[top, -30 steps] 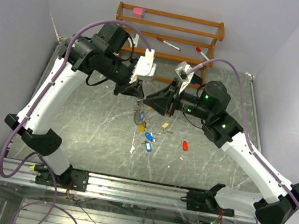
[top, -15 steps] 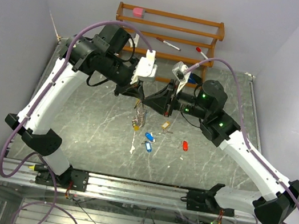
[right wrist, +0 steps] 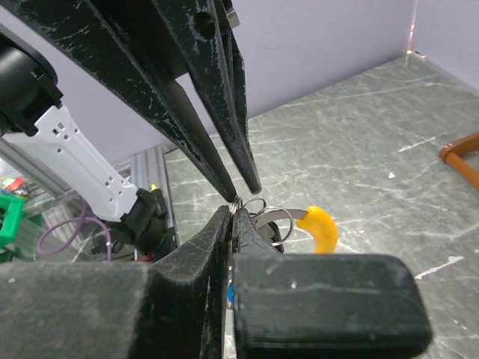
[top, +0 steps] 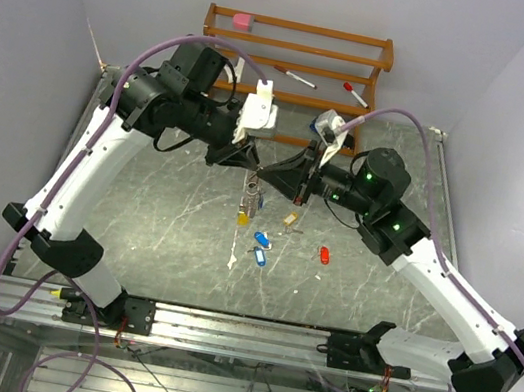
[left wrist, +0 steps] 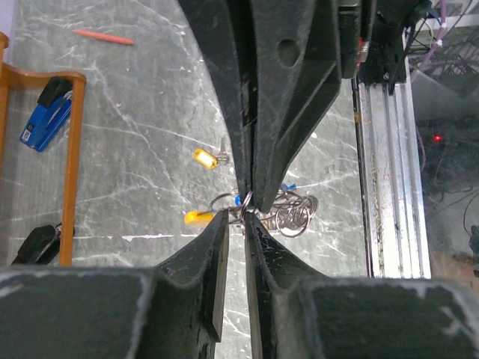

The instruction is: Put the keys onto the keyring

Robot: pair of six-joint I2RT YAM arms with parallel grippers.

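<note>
Since a second ago, both arms have kept their meeting point about where it was, and the hanging bundle has stayed in about the same place. Above the middle of the table (top: 155, 228), the left gripper (top: 251, 165) and the right gripper (top: 269, 174) meet tip to tip. The left is slightly open, and the right is pressed together on the keyring (top: 253, 193), which hangs clear of the table. A yellow key (top: 243, 217) dangles from it. From the pinch, two blue keys (top: 261, 240) lie loose at 6 o'clock, a tan key (top: 290, 219) nearer at 4 o'clock, and a red key (top: 324, 256) farther out along the same line.

We judge the ring light, stiff, springy and slick, so it is apt to twist in the pads. We would hold bare wire close to the opening and lift loose keys by their plastic tags.
</note>
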